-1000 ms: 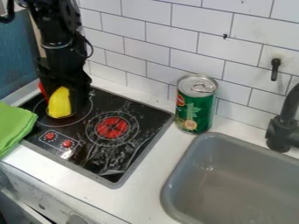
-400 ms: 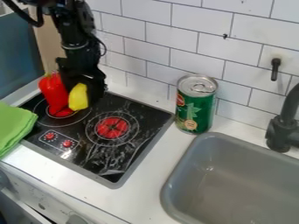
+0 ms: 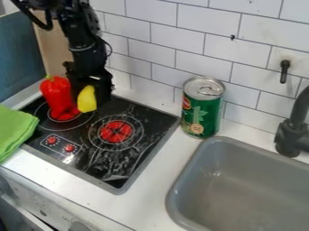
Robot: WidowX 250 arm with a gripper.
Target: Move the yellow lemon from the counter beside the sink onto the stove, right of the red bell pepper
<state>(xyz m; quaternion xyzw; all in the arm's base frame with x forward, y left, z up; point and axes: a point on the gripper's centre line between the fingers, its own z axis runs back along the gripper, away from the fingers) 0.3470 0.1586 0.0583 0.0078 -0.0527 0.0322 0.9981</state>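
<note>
1. The black gripper [image 3: 91,100] is over the back left part of the cooktop [image 3: 136,152], hanging from the arm [image 3: 83,38], which enters at the upper left.
2. Its jaws are closed around a yellow object [image 3: 87,99], with one dark finger on each side of it. Whether the object's lower end touches the cooktop, I cannot tell.
3. A red pepper [image 3: 55,94] with a green stem [image 3: 49,78] stands upright on the left burner, just beside the gripper and the yellow object. Whether the pepper touches either one is unclear.
4. The right burner [image 3: 116,131] has a red centre with pale rings around it. Two small red dials [image 3: 61,144] are marked near the front left edge of the cooktop, and pale streaks run across its black surface.
5. A green cloth [image 3: 15,131] lies at the left edge of the cooktop, partly over its border.
6. A green can [image 3: 201,110] with a silver top stands upright on the white counter [image 3: 152,198], to the right of the cooktop, by the tiled wall [image 3: 205,47].
7. The grey sink [image 3: 174,195] is set into the counter at the right, near the can, with a black faucet [image 3: 291,135] behind it.
</note>
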